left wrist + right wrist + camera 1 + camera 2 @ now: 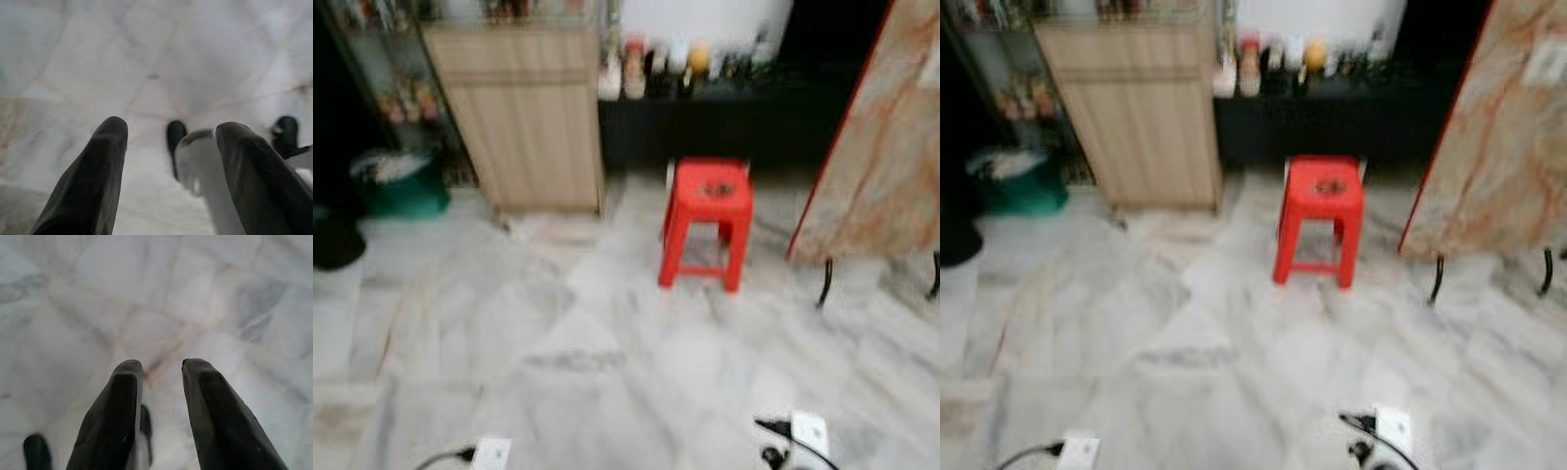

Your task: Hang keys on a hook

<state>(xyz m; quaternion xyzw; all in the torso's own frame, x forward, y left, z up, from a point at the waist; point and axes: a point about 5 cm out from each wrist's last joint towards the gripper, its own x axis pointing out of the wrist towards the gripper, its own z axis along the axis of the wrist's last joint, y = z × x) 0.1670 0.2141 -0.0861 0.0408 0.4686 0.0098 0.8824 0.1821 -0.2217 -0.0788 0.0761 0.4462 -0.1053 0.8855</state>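
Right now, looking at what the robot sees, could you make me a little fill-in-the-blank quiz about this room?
1. The plastic stool standing on the floor is coloured ____.
2. The wooden cabinet stands to the robot's ____ of the stool.
3. The left gripper and right gripper both point down at the pale ____ floor.
4. The fingers of both grippers are ____, holding nothing.

Missing words: red; left; marble; open

Both eye views are blurred: the bottles and jars on the dark shelf (705, 98) at upper centre cannot be identified.
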